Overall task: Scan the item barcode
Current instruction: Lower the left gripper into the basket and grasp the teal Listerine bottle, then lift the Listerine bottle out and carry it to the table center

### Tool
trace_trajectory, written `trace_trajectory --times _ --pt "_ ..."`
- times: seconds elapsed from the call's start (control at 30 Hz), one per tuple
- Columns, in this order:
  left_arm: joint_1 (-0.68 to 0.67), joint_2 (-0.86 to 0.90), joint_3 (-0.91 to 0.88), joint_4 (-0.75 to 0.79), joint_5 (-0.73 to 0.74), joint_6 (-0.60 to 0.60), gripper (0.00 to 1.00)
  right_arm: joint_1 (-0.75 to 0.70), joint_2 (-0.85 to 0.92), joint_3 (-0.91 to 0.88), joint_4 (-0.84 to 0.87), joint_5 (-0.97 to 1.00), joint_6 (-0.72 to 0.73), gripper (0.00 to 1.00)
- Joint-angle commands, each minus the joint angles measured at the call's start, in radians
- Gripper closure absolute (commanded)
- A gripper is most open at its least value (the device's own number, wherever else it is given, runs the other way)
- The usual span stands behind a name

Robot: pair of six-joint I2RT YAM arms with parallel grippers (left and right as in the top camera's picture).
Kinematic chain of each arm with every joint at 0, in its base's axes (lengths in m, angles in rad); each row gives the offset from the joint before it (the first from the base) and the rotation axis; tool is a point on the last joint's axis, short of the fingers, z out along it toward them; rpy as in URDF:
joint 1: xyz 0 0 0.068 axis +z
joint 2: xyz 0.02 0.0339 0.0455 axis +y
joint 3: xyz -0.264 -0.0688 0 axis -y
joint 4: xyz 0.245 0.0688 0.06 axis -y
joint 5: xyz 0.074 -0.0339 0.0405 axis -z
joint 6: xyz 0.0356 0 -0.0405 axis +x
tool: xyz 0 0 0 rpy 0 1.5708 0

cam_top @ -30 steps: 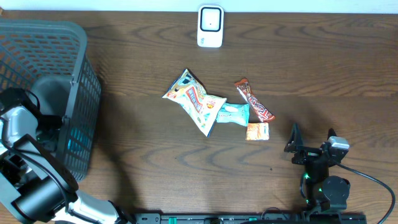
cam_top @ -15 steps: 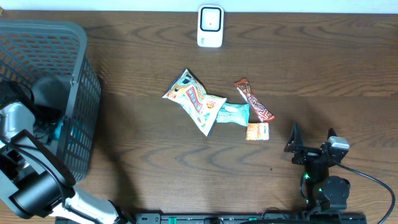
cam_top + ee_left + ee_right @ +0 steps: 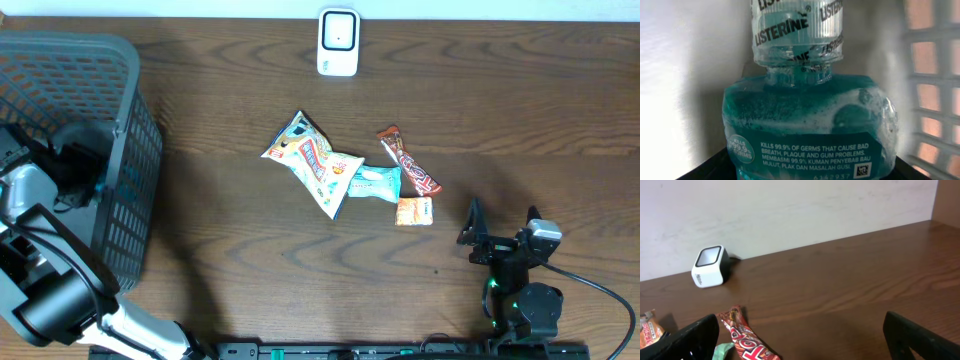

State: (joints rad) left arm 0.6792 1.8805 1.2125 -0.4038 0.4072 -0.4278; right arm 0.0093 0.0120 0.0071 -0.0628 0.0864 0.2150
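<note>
The left gripper (image 3: pixel 93 180) is reaching down inside the basket (image 3: pixel 60 60) at the left edge of the surface (image 3: pixel 250 290). It is grasping a bottle (image 3: pixel 810 115) of teal mouthwash. In the left wrist view its dark fingers (image 3: pixel 705 167) are flanking the bottle's lower sides. The bottle is filling that view, with its cap (image 3: pixel 797 30) pointing to the top of the frame and foam clinging inside its shoulders. A label (image 3: pixel 805 152) is facing the camera, with a small square code (image 3: pixel 861 170) printed at its lower right. The basket's mesh is showing just to the right of the bottle.

The right gripper (image 3: pixel 502 222) is sitting low at the near right of the surface. Its jaws are standing wide apart, with nothing between them.

The scanner (image 3: pixel 338 42) is standing at the far edge of the surface, well apart from both grippers. A snack bag (image 3: pixel 310 160) is lying in the middle, overlapping a teal pack (image 3: pixel 372 182). A red bar (image 3: pixel 408 172) is lying just beside them, and an orange packet (image 3: pixel 414 211) is sitting just below the bar.
</note>
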Motion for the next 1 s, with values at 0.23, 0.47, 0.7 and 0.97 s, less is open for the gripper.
trace_trajectory --times 0.23,0.47,0.7,0.97 --pt "0.029 -0.041 0.005 0.246 0.394 0.006 0.73 -0.004 -0.005 -0.002 -0.002 0.009 -0.014 0.01" --pt "0.032 -0.196 0.005 0.260 0.394 0.004 0.73 -0.004 -0.005 -0.002 -0.002 0.009 -0.014 0.01" --pt "0.032 -0.450 0.005 0.260 0.394 -0.018 0.72 -0.004 -0.005 -0.002 -0.002 0.009 -0.014 0.01" --pt "0.008 -0.742 0.005 0.248 0.394 -0.097 0.72 -0.004 -0.005 -0.002 -0.002 0.009 -0.014 0.01"
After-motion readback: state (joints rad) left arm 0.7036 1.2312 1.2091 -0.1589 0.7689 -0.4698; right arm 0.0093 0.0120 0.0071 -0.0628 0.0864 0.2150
